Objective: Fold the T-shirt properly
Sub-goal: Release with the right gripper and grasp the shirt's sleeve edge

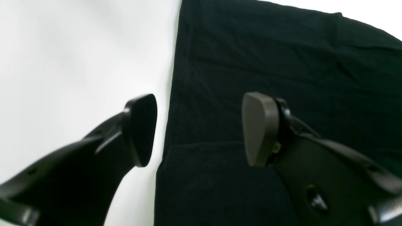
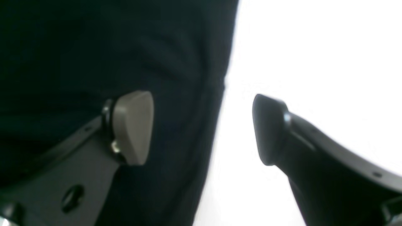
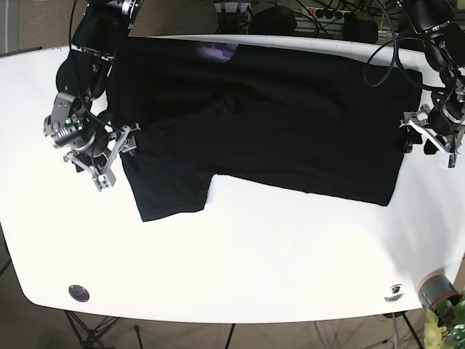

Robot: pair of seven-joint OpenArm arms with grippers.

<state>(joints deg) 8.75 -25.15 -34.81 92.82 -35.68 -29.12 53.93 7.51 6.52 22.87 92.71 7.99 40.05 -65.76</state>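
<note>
Pre-grasp step. T-shirt [image 3: 276, 123] flat on bench [image 3: 240, 269]; left gripper [image 1: 199, 128] and right gripper [image 2: 202, 127] both spread, empty, each straddling a shirt edge. Next, likely: descend, pinch.

A robotics lab or test bench, by the look of it; a plain white worktop [image 3: 232, 269] stands on thin folding legs [image 3: 87, 331] over a dull carpeted floor; black cables [image 3: 381, 36] and a power strip [image 3: 330, 12] crowd the far edge; two robot arms flank the worktop; a potted plant [image 3: 445, 320] sits at the near corner.
</note>
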